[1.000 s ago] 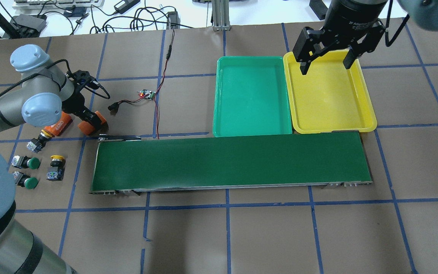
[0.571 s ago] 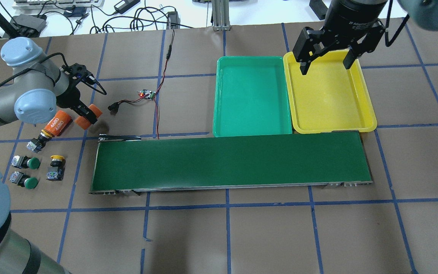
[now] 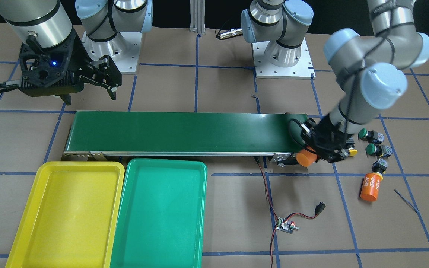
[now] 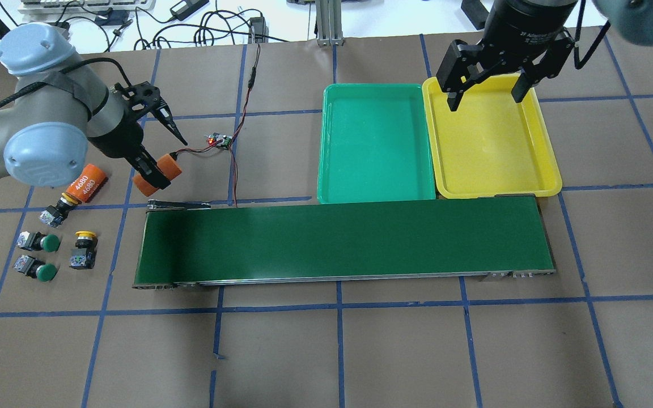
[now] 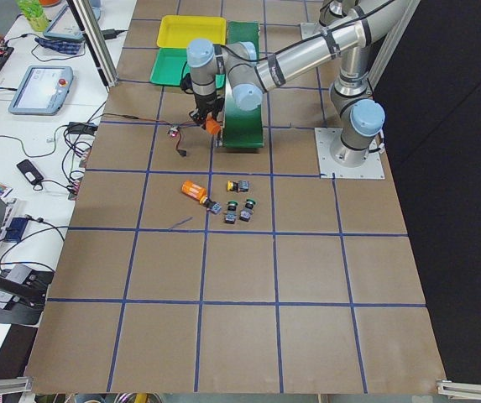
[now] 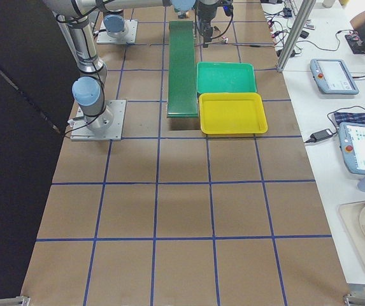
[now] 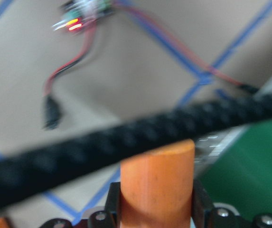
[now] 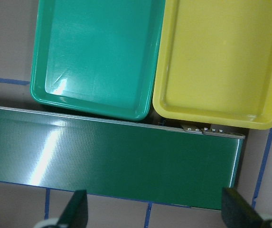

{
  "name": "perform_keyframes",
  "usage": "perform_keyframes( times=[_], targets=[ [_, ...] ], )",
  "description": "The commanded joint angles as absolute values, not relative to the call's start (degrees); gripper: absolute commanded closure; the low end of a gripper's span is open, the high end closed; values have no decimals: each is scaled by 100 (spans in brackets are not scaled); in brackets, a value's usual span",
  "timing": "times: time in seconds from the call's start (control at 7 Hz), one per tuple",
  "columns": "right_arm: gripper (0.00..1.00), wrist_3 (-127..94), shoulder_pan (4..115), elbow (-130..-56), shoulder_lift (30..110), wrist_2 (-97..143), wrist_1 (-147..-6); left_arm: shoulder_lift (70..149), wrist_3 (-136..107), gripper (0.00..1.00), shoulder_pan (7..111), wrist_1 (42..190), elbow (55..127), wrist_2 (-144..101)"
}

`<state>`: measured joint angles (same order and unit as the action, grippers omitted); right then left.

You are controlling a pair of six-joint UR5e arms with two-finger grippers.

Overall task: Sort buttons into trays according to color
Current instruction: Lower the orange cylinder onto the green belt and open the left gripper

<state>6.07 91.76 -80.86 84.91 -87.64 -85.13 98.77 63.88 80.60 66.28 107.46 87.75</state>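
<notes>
- Our left pincer is clamped on an orange cylinder. In the left wrist view we see that cylinder standing out between the two pads, with a black cable blurred across the front.
- The held cylinder sits just beyond the far left corner of the conveyor belt, near a small wired circuit board. It is held clear of the tabletop.
- Our right pincer is spread wide and grips nothing. It hangs over the far end of the yellow tray, and its wrist camera looks straight down on both trays and the belt.
- The green tray lies side by side with the yellow tray, their long edges touching. Both are set against the far side of the belt at its right end.
- All four buttons lie on the tabletop off the belt's left end, well apart from the trays.
- The first green button and the second green button lie close together, one nearer the robot than the other.
- The first yellow button is just beside them, between them and the belt.
- The second yellow button lies with its cap against the end of the printed cylinder, an orange one marked "4680".
</notes>
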Motion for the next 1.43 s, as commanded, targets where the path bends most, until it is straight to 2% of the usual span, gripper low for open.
perform_keyframes(
  times=[0.0,0.29,0.43,0.57,1.0,1.29],
  targets=[
    [0,606,9176,-8086,8490,-8763,-8517,9283,7204,99,8402,6575,11651,8780],
    [0,606,9176,-8086,8481,-8763,-8517,9255,7986,97,8402,6391,11908,8789],
    [0,606,9176,-8086,8490,-8763,-8508,9351,8007,41,8411,6346,11979,8780],
    [0,606,9176,-8086,8482,-8763,-8508,9343,7955,0,8420,6172,11988,8754],
    [0,606,9176,-8086,8482,-8763,-8517,9105,7788,0,8167,6170,11700,8859],
    [0,606,9176,-8086,8490,-8763,-8508,9638,7875,0,7570,6223,10832,9333]
  ],
)
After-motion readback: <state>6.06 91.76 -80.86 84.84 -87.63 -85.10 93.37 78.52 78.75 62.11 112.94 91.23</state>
